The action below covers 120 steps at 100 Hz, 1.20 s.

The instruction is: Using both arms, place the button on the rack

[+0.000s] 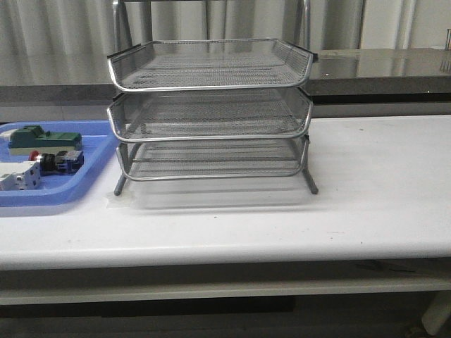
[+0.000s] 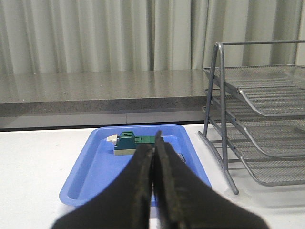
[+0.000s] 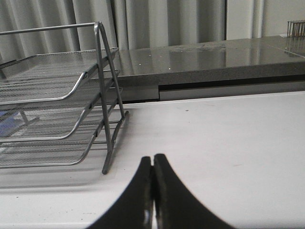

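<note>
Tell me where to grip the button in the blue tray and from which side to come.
Grip the button across its black cylindrical body, coming down from above. It lies on its side in the blue tray, red head toward the white-grey block and the green block just behind, so a side approach looks crowded.

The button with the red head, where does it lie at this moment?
In the front view the button lies in the blue tray at the table's left, left of the rack, between the green block and the white-grey block.
</note>
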{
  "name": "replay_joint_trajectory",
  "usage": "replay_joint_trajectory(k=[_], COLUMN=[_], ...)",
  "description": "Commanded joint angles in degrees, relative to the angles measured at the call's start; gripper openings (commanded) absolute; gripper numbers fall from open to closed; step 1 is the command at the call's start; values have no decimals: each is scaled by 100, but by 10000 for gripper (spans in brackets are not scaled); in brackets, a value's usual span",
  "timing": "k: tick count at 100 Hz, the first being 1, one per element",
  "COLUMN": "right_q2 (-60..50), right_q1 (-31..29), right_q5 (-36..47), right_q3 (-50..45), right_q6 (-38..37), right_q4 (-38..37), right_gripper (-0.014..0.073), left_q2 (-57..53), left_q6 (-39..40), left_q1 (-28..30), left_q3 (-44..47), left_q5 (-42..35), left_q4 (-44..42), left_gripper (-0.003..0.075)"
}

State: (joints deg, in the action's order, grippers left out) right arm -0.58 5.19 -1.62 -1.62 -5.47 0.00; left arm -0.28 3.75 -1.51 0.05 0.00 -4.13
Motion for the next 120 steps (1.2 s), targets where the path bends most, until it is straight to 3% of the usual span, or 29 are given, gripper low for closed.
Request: replay_joint_trajectory(k=[1, 66, 91, 120], right_q2=[-118, -118, -118, 251], right_q1=[-40, -40, -40, -40], right_q5=[497, 497, 931, -687], right_q3=[95, 95, 136, 1461], right_q6=[-5, -5, -5, -5], right_q4=[-54, -54, -54, -49], right_gripper=[-67, -67, -67, -67], left_q2=[-201, -201, -201, -201], left_q6=[47, 47, 47, 47], left_q1=[9, 9, 9, 9], left_q3=[268, 268, 268, 268], left_q5=[-419, -419, -419, -419], left_q4=[30, 30, 30, 30], left_gripper=[4, 4, 4, 4])
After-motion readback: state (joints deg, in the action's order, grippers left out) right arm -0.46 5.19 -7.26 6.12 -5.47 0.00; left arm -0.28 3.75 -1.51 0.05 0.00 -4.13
